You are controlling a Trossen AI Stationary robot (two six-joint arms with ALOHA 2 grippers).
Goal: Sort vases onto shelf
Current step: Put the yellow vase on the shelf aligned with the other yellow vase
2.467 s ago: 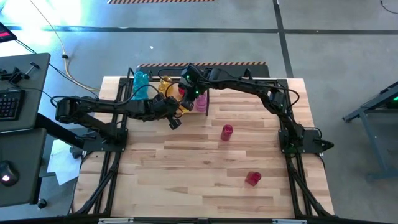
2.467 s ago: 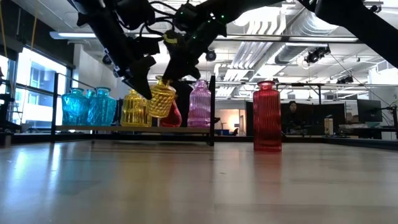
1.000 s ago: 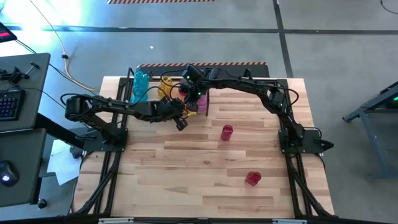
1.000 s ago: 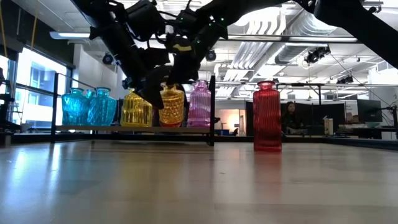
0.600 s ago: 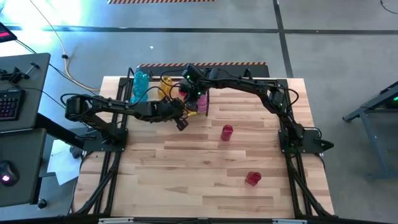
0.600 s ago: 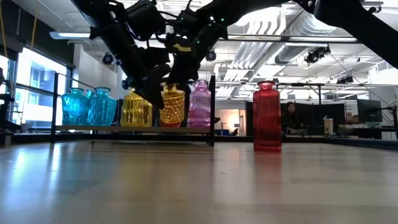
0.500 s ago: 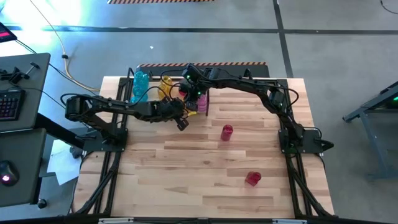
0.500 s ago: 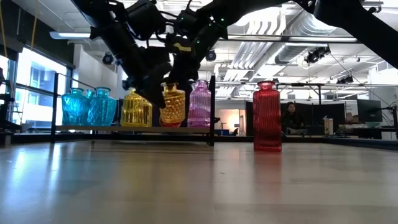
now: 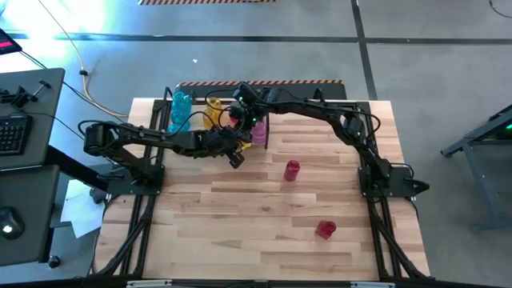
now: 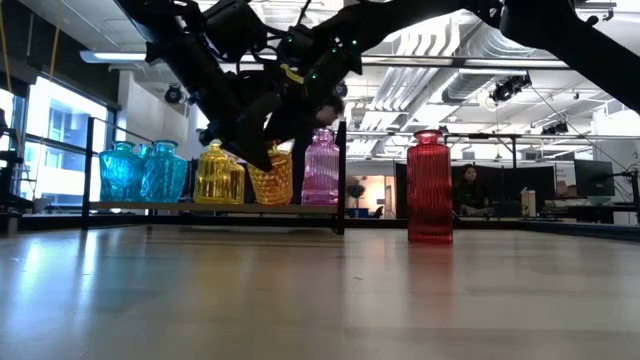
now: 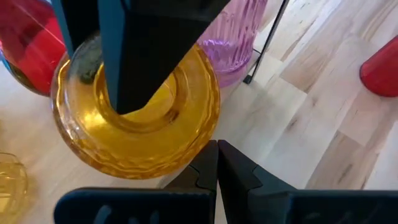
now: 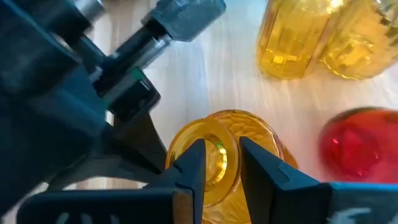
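Note:
An amber bulbous vase (image 11: 134, 134) is at the shelf (image 10: 215, 207), between a yellow vase (image 10: 218, 175) and a pink vase (image 10: 322, 165). Whether its base rests on the shelf's wooden plank I cannot tell. My right gripper (image 12: 222, 144) reaches in from the table's right and is part open at the amber vase (image 12: 214, 155). My left gripper (image 11: 217, 146) is shut, with its tips right beside this vase's belly on the near side. At least three cyan vases (image 10: 145, 172) stand at the shelf's left end and a red one (image 12: 357, 146) behind the amber vase. My right gripper has opened around the rim of the amber vase's mouth (image 12: 231, 140). One finger (image 11: 134, 56) is inside the mouth and the other is outside the neck. The fingers come from above, slanting down. My left gripper's shut tips stand against the vase's belly (image 11: 193, 146); whether they touch I cannot tell.
Two red vases (image 9: 292, 170) (image 9: 325, 230) stand on the open wooden tabletop, toward the right and the near right. The shelf's thin black end rod (image 10: 342, 175) rises just right of the pink vase. The near half of the table is otherwise bare wood.
The amber vase at my right gripper has sunk a little toward the shelf's plank and shifted slightly toward the pink vase. My left gripper has stayed beside it, still shut, rolling slightly.

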